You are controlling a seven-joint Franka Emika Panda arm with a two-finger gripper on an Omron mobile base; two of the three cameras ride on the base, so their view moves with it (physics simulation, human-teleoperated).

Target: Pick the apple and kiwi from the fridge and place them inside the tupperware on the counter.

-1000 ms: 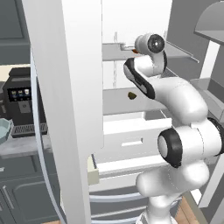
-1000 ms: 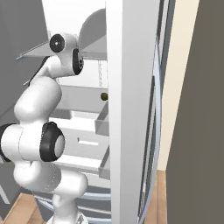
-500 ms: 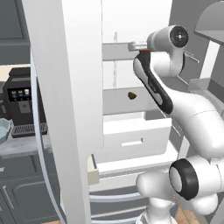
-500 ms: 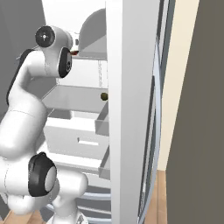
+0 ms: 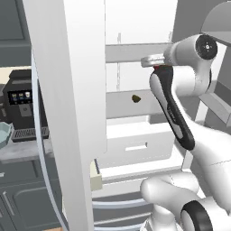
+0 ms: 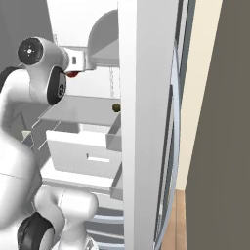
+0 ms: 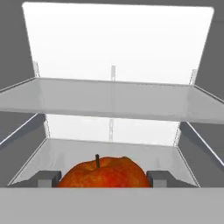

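While the fridge (image 5: 76, 113) stands open in the left base view, the arm draws back from its upper shelf, and a sliver of red, the apple (image 5: 156, 67), shows right at the gripper (image 5: 151, 63). One shelf down sits the kiwi (image 5: 135, 97), alone, above the white drawer (image 5: 135, 146). Far left, the tupperware (image 5: 4, 133) rests on the counter (image 5: 22, 151) beside a black coffee machine (image 5: 21, 108).

Over in the right base view, the apple (image 6: 72, 74) peeks out red under the hand, and the kiwi (image 6: 116, 107) sits on the lower shelf near the door edge.

Now the hand view: the apple (image 7: 104, 173) sits squarely between the two fingertips (image 7: 48, 178), jaws spread to its width, holding it.
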